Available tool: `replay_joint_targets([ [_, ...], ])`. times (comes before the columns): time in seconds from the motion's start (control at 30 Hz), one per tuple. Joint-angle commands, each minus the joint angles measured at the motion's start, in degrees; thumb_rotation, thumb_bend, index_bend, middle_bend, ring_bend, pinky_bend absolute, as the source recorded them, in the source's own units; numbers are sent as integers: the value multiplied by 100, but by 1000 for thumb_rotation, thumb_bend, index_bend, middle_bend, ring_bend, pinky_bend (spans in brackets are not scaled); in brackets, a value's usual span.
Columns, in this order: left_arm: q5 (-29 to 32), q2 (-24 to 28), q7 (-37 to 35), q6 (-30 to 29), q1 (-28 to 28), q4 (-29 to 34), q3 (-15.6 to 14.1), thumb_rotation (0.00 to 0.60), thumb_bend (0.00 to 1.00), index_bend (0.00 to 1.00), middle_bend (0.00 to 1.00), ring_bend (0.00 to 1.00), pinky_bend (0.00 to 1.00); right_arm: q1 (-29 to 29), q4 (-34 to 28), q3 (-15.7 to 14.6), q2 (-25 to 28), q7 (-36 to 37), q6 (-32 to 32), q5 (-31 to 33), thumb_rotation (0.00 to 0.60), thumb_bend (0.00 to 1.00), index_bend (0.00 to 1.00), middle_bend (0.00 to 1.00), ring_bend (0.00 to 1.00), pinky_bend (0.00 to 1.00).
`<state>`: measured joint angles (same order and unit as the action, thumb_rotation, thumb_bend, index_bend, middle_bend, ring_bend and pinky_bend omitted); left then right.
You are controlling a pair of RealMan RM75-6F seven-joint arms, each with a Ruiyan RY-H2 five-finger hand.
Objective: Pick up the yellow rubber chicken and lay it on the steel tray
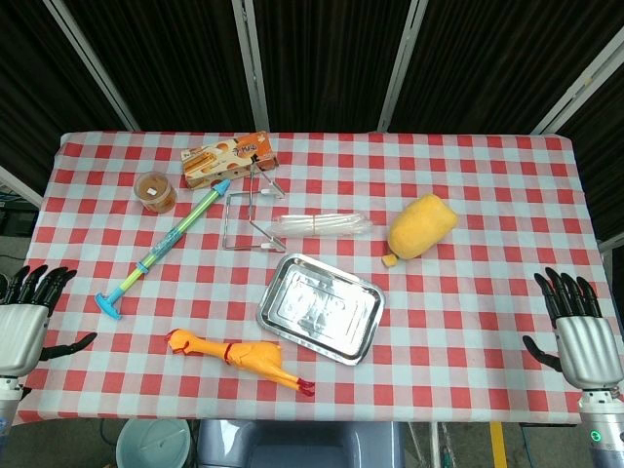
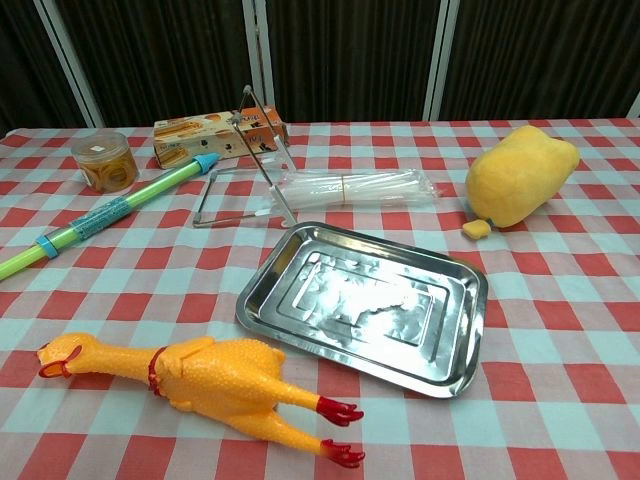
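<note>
The yellow rubber chicken [image 1: 239, 355] [image 2: 205, 383] lies on its side near the table's front edge, head to the left, red feet to the right. Just right of it and a little further back sits the empty steel tray [image 1: 284, 334] [image 2: 260, 314]. My left hand [image 1: 27, 314] hangs open off the table's left front corner, well left of the chicken. My right hand [image 1: 577, 331] is open just inside the table's right edge, far from the tray. Neither hand shows in the chest view.
A green and blue water squirter [image 1: 164, 248], an orange jar [image 1: 155, 190], an orange box [image 1: 228, 159], a wire rack [image 1: 250, 210], a bag of straws [image 1: 322, 225] and a yellow plush toy [image 1: 421, 227] lie behind the tray. A bucket [image 1: 153, 444] stands below the front edge.
</note>
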<state>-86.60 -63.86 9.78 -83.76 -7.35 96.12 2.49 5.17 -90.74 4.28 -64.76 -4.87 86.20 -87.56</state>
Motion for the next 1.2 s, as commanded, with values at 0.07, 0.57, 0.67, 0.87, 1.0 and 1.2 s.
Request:
replay_joint_targets([
  [0.07,-164,7,-134,71,-105,-38,-10,600,15,262,273,201,272,-11,-19,-24,10,15,35,-65,600,259,0,43,0,37],
  [0.57,-1251,-378,-482,1209,-1064,-245,-337,600,51,341,481,444,471,-24,-297,-100,122,-158,192,-380,600,258,0,43,0,37],
  [0.67,-1360,-558,-295,1505,-1238,-256,-422,600,44,316,474,445,471,-68,-328,-121,132,-185,239,-382,600,258,0,43,0,37],
  [0.87,-1310,-1067,334,2447,-1656,-302,-525,600,11,318,438,426,470,-160,-345,-148,161,-162,383,-422,600,259,0,43,0,37],
  [1.0,-1053,-1315,849,2535,-1671,-325,-420,600,63,324,417,404,468,-186,-373,-159,180,-175,434,-469,600,258,0,43,0,37],
  [1.2,-685,-1479,1367,2747,-1730,-272,-322,600,88,294,365,355,424,-223,-388,-168,182,-154,459,-450,600,258,0,43,0,37],
])
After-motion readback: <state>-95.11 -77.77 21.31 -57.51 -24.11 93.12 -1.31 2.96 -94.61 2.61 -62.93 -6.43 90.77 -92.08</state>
